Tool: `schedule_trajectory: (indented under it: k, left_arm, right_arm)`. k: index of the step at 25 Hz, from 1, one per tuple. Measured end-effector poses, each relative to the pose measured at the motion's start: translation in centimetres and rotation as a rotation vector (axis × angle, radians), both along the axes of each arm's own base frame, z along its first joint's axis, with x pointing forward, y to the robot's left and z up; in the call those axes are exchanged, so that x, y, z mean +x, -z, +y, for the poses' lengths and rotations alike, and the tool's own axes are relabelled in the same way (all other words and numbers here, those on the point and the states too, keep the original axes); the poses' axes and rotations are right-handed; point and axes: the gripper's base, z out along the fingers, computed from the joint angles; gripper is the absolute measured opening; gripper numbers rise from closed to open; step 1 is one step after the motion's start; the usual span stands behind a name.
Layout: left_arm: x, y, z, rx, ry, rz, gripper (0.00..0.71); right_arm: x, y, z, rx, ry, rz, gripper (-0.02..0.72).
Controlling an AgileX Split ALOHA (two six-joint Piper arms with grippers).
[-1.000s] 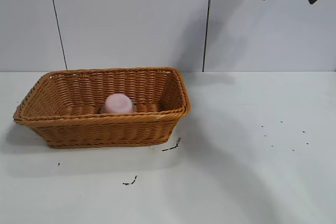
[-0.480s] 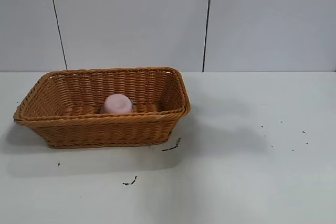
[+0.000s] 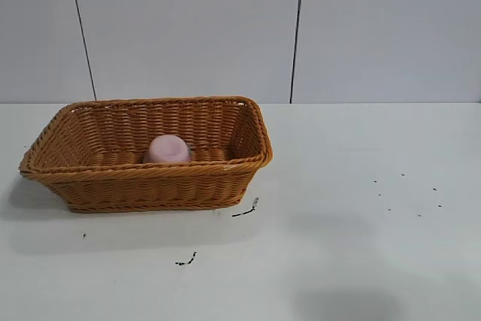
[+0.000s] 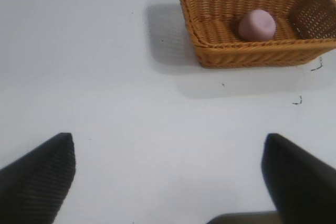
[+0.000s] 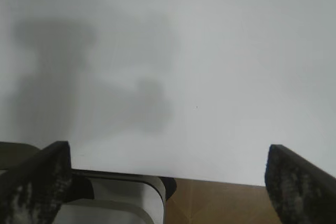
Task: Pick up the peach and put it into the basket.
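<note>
The pale-pink peach [image 3: 167, 149] lies inside the orange-brown wicker basket [image 3: 150, 186] at the left of the white table. Both also show in the left wrist view: the peach [image 4: 256, 24] rests in the basket [image 4: 247, 56], far from my left gripper [image 4: 168, 177]. That gripper is open and empty above bare table. My right gripper [image 5: 168, 182] is open and empty, over the table's edge. Neither gripper shows in the exterior view.
Small dark specks and scraps [image 3: 244, 211] lie on the table in front of the basket and at the right. In the right wrist view a white rounded fixture [image 5: 121, 203] and brown floor [image 5: 220, 203] show beyond the table edge.
The right gripper's fingers, seen at the top right of the exterior view a second ago, have left that view. The peach and basket have not moved.
</note>
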Motion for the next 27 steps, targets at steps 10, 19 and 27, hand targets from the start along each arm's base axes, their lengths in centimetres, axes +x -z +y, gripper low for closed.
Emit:
schedule_trajectory:
  k: [10,19,27]
  left_arm:
    - [0.0,0.0,0.0,0.000,0.000,0.000,0.693]
    - [0.0,0.0,0.0,0.000,0.000,0.000,0.693]
    - [0.0,0.0,0.0,0.000,0.000,0.000,0.693]
  right_arm:
    - [-6.4,-1.8,0.0,0.001,0.001,-0.452,0.695]
    - [-8.0,-1.9,0.0,0.003,-0.007,-0.550,0.695]
    - [-8.0,-1.9,0.0,0.002,-0.007,-0.550,0.695]
